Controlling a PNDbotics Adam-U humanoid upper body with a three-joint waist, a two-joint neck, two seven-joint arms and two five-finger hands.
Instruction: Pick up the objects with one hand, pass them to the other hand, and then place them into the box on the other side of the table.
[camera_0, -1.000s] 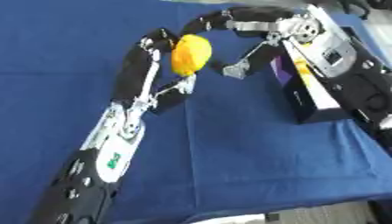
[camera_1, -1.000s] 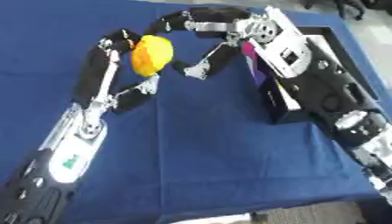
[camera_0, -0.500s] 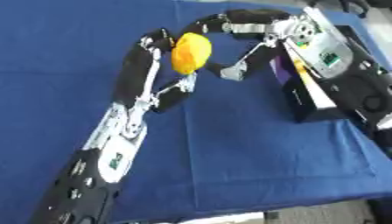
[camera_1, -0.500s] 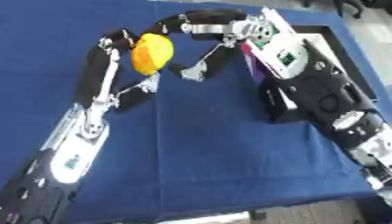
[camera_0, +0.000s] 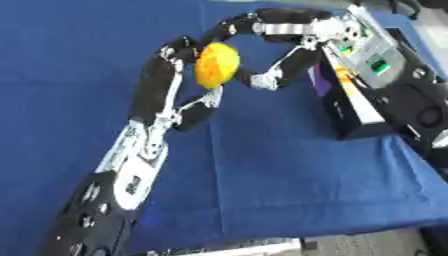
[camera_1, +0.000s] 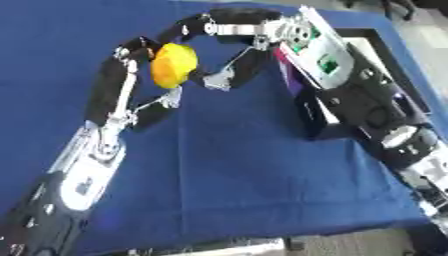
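A round yellow object (camera_0: 216, 65) hangs above the blue table (camera_0: 262, 175), held between both hands. My left hand (camera_0: 160, 85) reaches up from the lower left; its fingers curl against the object's left side and its thumb (camera_0: 203, 104) sits below it. My right hand (camera_0: 234, 26) comes in from the upper right. Those fingers curl over the object's top, and the thumb (camera_0: 265, 80) ends beside its lower right edge. The black box (camera_0: 359, 117) stands to the right, largely under my right arm.
Something purple (camera_0: 320, 82) and something yellow (camera_0: 346, 85) show at the box's near wall. The table's front edge runs along the bottom, with floor beyond its right corner (camera_0: 411, 240).
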